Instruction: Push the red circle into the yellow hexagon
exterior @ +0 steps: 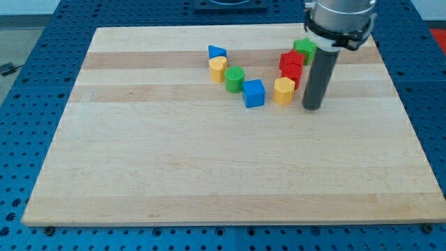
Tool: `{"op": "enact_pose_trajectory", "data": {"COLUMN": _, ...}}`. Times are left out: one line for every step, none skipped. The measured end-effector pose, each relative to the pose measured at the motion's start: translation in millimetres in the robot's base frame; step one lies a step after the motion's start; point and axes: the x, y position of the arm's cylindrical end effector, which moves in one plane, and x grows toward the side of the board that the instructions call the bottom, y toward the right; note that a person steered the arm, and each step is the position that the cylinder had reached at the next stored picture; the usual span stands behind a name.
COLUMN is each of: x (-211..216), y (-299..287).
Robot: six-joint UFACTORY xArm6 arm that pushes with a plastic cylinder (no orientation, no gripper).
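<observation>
On the tabletop (209,167), the yellow hexagon (283,90) touches the red circle (290,72) just above it; the tip (311,107) stands just right of both. The arm has no fingers, only a rod. It should circle upward, then push down gently.

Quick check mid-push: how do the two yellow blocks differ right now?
The yellow hexagon lies toward the view's right, just left of my tip; the yellow heart-like block lies further left, away from the tip. The yellow hexagon touches a red block above it; the yellow heart-like block sits under the blue triangle, beside the green circle. Both are the same yellow and similar in size.
</observation>
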Motion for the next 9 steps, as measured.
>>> {"op": "enact_pose_trajectory", "data": {"x": -8.3, "y": -11.7}}
{"op": "enact_pose_trajectory", "data": {"x": -11.6, "y": -18.5}}
{"op": "enact_pose_trajectory", "data": {"x": -8.0, "y": -18.7}}
{"op": "enact_pose_trajectory", "data": {"x": 5.9, "y": -6.1}}
{"op": "enact_pose_trajectory", "data": {"x": 2.0, "y": 35.0}}
{"op": "enact_pose_trajectory", "data": {"x": -24.9, "y": 65.7}}
{"op": "enact_pose_trajectory", "data": {"x": -48.4, "y": 66.7}}
{"op": "enact_pose_trajectory", "data": {"x": -56.4, "y": 57.9}}
{"op": "enact_pose_trajectory", "data": {"x": -56.9, "y": 44.8}}
